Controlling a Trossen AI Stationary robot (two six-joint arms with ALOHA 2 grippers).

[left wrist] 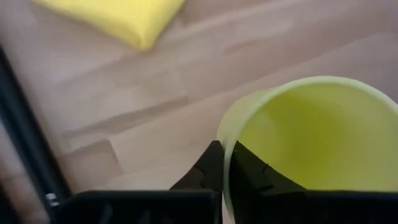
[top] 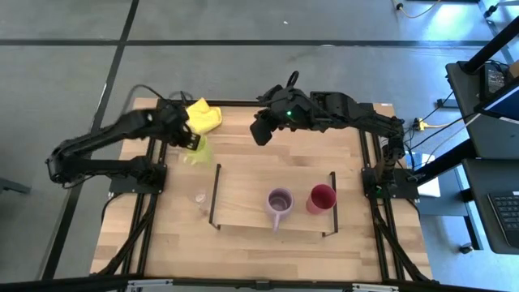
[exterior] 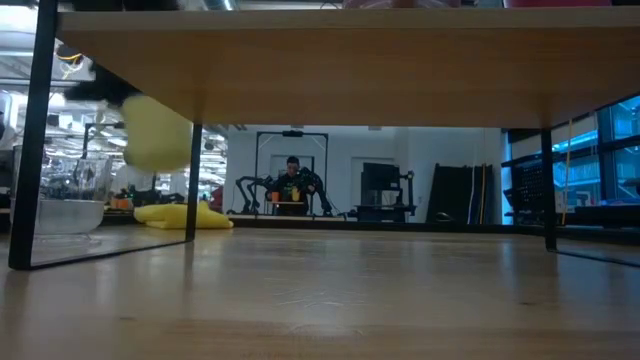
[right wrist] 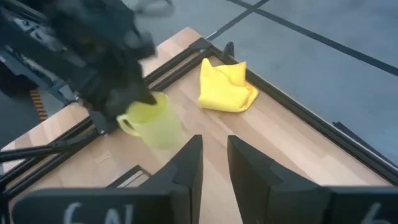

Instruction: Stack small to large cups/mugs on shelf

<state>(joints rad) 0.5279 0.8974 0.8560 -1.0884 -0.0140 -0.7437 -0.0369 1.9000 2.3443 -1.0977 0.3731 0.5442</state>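
- Since the rim gives a firm hold, our left end effector (top: 191,139) pinches the yellow-green handled plastic mug (top: 197,151) by its wall, lifted over the desk (top: 243,235), beside the light-wood shelf (top: 243,195).
- Right end effector (top: 260,130) moves w/ fingers slightly spread.

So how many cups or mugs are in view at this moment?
4: purple mug and red cup on the shelf, clear glass beside its left end, yellow-green mug gripped at the rim by the left gripper.
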